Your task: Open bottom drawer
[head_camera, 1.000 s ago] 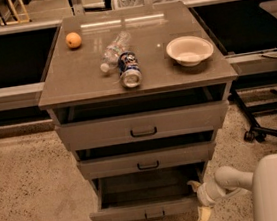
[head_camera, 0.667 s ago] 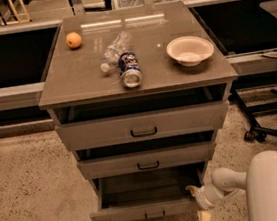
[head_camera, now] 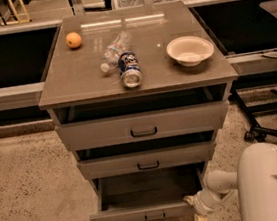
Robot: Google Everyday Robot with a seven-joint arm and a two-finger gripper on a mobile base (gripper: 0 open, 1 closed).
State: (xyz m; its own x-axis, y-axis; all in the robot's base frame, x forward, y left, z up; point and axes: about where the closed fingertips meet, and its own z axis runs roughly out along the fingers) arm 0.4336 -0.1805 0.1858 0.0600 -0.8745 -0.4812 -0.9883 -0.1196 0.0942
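**Gripper** (head_camera: 195, 211): low at the right-hand end of the bottom drawer's front, at or just beside its corner. It is about half open; whether it is gripping anything cannot be told. It is not at the pull. The pale arm (head_camera: 219, 182) runs back from it to the robot's white body (head_camera: 272, 181) at the lower right.

**Bottom drawer** (head_camera: 141, 214): lowest of three in the grey cabinet. It stands well out from the carcass, with its dark interior open to view from above and apparently holding nothing. Its small dark pull (head_camera: 152, 216) sits at the centre of the front, well apart from the gripper.

**Middle drawer** (head_camera: 147, 160) and **top drawer** (head_camera: 143, 125): each sits slightly proud of the cabinet, with a dark gap above the front. Neither belongs to the task.

**Counter** (head_camera: 74, 82): carries an orange (head_camera: 73, 40) at the back left, a clear plastic bottle (head_camera: 114, 51) lying on its side, a blue-labelled can (head_camera: 130, 69) touching or just beside it, and a white bowl (head_camera: 189, 51) to the right.

**Chair base** (head_camera: 261, 127): stands on the floor to the right of the cabinet.

**Status**: the opening looks largely done, since the drawer is out far enough to show most of its floor. What may remain (a judgement only) is a last stretch of travel, if full extension is wanted, and letting go.
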